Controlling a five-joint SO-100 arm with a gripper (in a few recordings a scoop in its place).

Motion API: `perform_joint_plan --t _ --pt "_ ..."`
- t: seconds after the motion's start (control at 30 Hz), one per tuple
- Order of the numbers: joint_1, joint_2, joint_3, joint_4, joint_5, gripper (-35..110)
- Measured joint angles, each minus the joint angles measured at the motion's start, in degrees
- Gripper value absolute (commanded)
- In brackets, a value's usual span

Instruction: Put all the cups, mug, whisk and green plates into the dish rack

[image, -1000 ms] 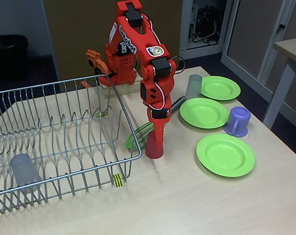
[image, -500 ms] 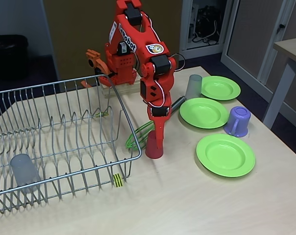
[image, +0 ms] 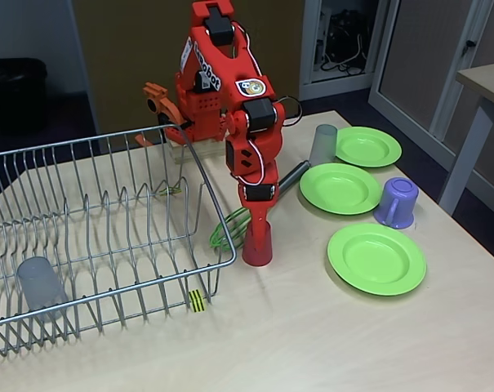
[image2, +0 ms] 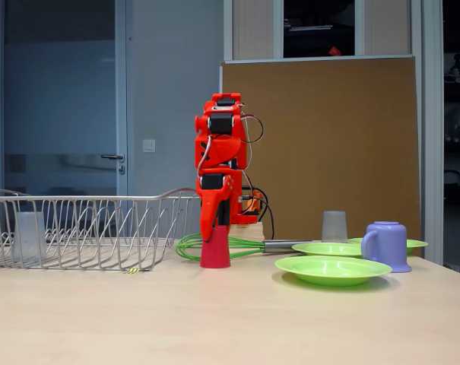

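The likeliest trouble, as I judge it, is the red cup (image: 257, 245) tipping or slipping as it comes up, since the gripper (image: 257, 231) reaches straight down over its upturned base just beside the dish rack (image: 108, 237) and the green whisk (image: 230, 229), whose loops lie touching or nearly touching the cup's far side and could snag (the rack's near corner wire is close too). The red cup stands upside down on the counter (image: 312, 327) directly under the gripper, whose fingers appear closed about its upper part, though whether the grip is firm I cannot tell.
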Motion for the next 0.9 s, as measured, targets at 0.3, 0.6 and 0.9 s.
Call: perform_joint_plan --t 0.3,0.6,0.9 --pt "0.26 -0.62 -1.05 -0.97 -0.09 7" --pt "-3.34 -0.97 -14.68 6.86 -3.43 2" --pt "-2.81 0.70 -29.27 17.31 -12.74 1"
